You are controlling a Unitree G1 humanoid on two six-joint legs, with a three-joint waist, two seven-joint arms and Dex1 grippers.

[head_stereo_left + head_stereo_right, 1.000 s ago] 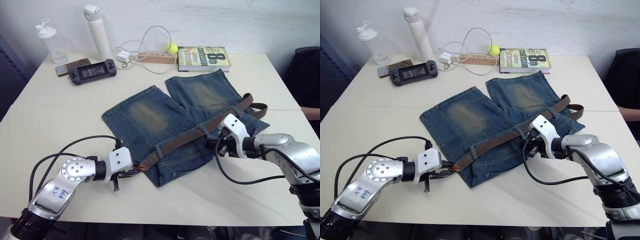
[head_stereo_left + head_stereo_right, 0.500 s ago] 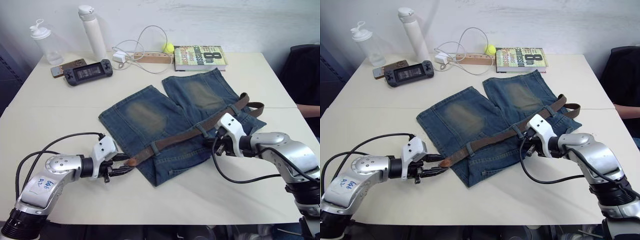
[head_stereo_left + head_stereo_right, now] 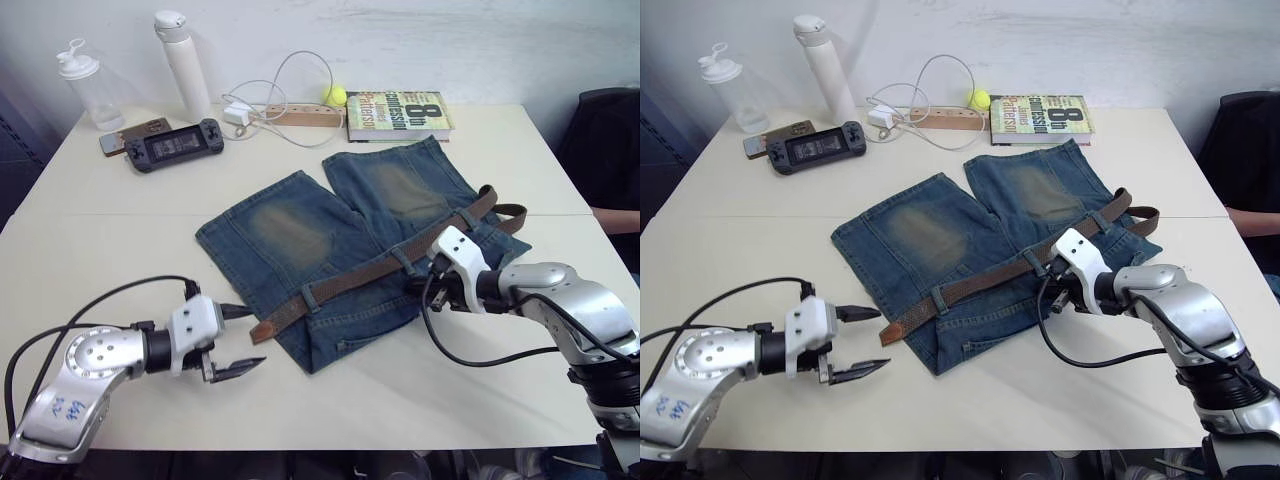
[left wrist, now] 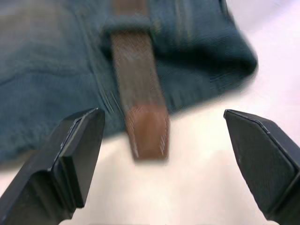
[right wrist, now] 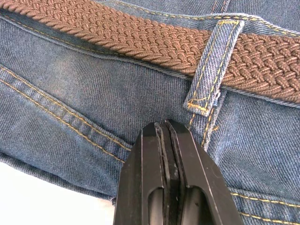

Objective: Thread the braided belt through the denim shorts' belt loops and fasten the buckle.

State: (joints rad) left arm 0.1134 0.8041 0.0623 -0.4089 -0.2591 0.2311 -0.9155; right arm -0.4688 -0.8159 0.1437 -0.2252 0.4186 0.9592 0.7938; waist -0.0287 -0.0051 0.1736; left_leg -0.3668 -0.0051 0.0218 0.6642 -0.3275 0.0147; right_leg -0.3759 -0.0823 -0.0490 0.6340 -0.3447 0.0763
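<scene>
Two bottles at the far left table corner: clear bottle (image 3: 85,82), contents not discernible; white flask (image 3: 183,62), capped. Denim shorts (image 3: 340,245) flat at table centre, legs pointing toward the book (image 3: 398,115). Braided belt (image 3: 385,268) laid along the waistband, passing under at least two belt loops (image 5: 209,72); brown tip (image 4: 146,130) protruding just past the shorts' left edge onto bare table (image 3: 100,250). Far end of belt folded back in a loop at the shorts' right edge; buckle not discernible.

Left gripper (image 3: 232,338): fingers (image 4: 70,159) spread wide, holding nothing, hovering just clear of the belt tip, one finger to each side of it in the left wrist view. Right gripper (image 5: 165,140): fingers pressed together, tips against the denim just below a belt loop and the belt; whether fabric is pinched between them not discernible.

Open table surface along the near edge, in front of the waistband, and on both sides of the shorts. Game console (image 3: 173,145), phone (image 3: 125,137), white cable (image 3: 290,95), power strip (image 3: 300,117) and yellow ball (image 3: 333,95) along the far edge, well apart from the shorts.
</scene>
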